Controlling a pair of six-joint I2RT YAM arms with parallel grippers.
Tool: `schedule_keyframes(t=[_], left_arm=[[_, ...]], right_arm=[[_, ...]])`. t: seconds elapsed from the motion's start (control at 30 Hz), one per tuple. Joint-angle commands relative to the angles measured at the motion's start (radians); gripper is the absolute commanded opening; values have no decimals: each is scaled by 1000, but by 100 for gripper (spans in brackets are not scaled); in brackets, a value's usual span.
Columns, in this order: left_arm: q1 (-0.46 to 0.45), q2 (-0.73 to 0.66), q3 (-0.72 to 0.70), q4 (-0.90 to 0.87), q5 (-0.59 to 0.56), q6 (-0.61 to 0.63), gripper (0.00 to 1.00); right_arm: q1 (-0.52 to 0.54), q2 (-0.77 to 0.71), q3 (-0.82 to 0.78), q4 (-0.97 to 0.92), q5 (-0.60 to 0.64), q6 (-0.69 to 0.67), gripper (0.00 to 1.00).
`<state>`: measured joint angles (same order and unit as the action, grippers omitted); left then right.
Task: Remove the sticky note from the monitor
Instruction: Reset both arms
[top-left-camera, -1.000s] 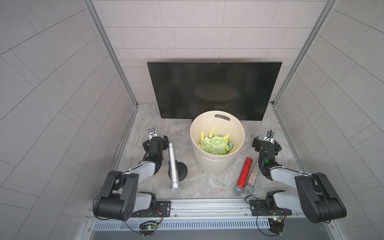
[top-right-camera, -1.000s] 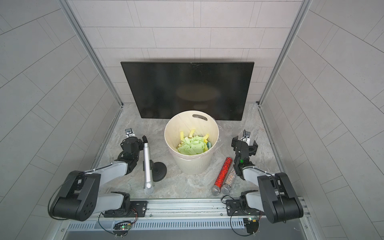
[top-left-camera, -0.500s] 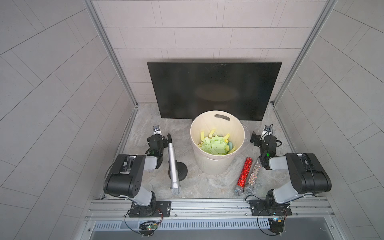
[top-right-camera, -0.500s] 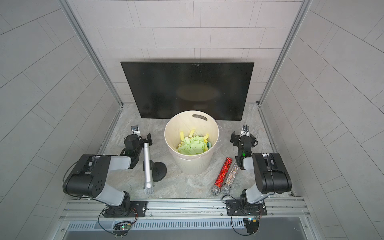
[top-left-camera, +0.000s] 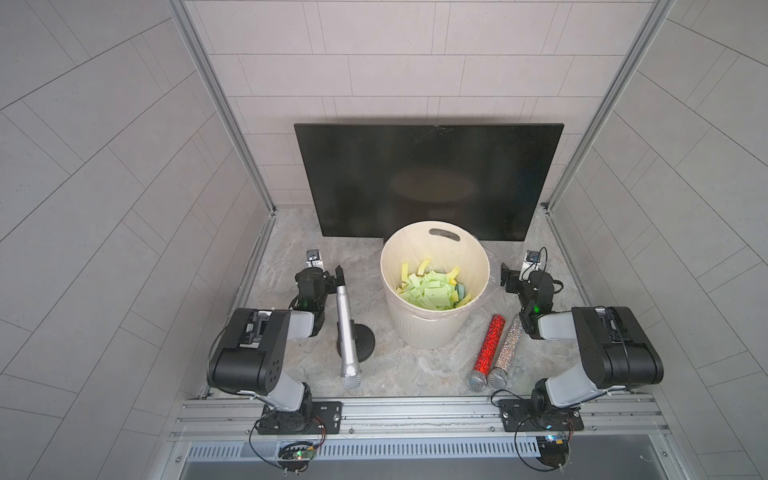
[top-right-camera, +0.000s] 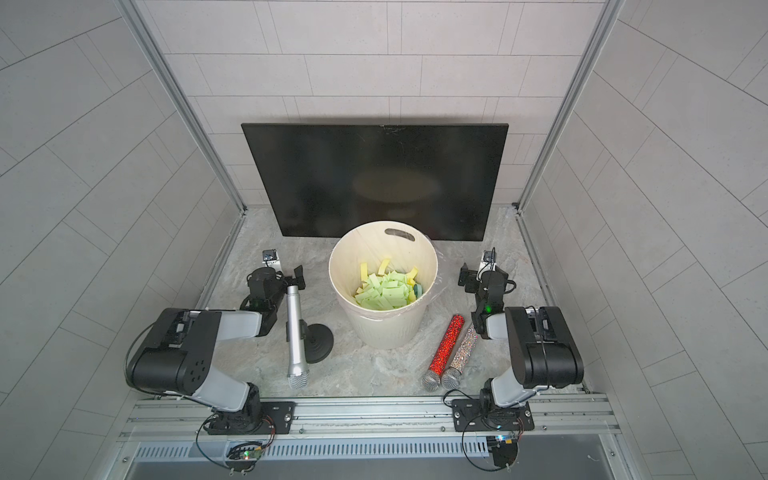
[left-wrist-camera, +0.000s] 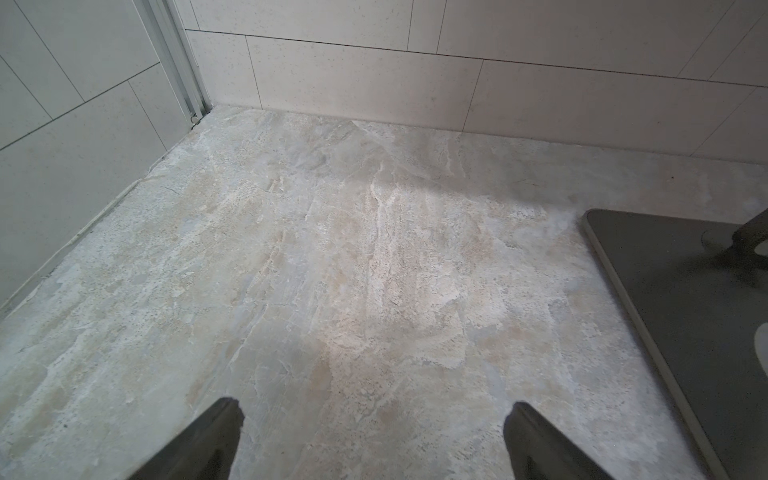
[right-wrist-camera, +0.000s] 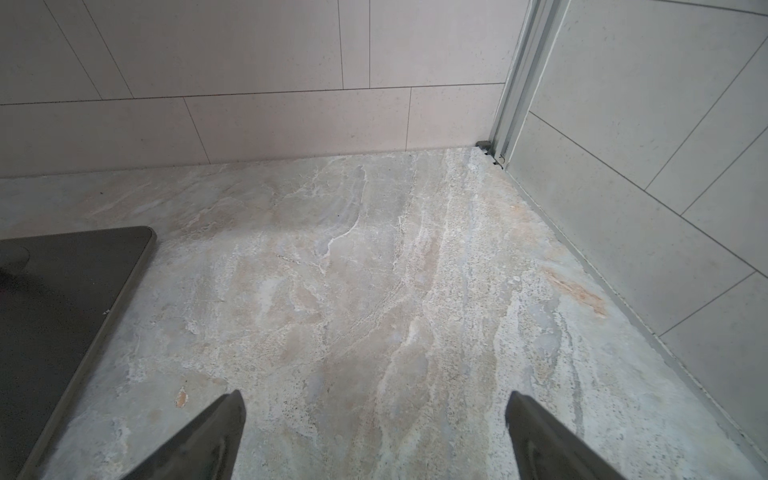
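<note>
The monitor (top-left-camera: 428, 178) (top-right-camera: 374, 178) stands on its stand in front of the back wall, its black screen facing me. No sticky note shows on it in either top view. My left gripper (top-left-camera: 320, 272) (top-right-camera: 276, 272) rests low on the floor left of the cream bucket, open and empty. On the bucket's other side my right gripper (top-left-camera: 530, 274) (top-right-camera: 486, 272) is also open and empty. In the left wrist view the gripper (left-wrist-camera: 372, 415) has only bare floor between its fingers, with a corner of the monitor stand's base off to one side. The right wrist view shows the same for its gripper (right-wrist-camera: 374, 409) and a corner of the stand's base.
A cream bucket (top-left-camera: 434, 332) holding several green and yellow paper slips stands in front of the monitor. A silver microphone (top-left-camera: 347, 328) lies across a black round stand (top-left-camera: 363, 343). A red glitter microphone (top-left-camera: 488, 349) and a silver glitter one (top-left-camera: 507, 351) lie right of the bucket.
Both arms have folded up over their bases. The grippers remain near the same spots on the floor, open throughout.
</note>
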<state>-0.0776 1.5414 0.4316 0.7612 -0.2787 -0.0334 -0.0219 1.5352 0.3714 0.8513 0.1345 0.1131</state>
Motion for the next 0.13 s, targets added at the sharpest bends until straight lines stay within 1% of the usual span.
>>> schedule_keyframes(t=[0.0,0.1], left_arm=[[8,0,15,-17,11,7,100],[6,-7,8,-9,10,7,100]], right_arm=[[0,-15,12,-9,-6,4,100],[1,-15,11,-9,-4,4,100]])
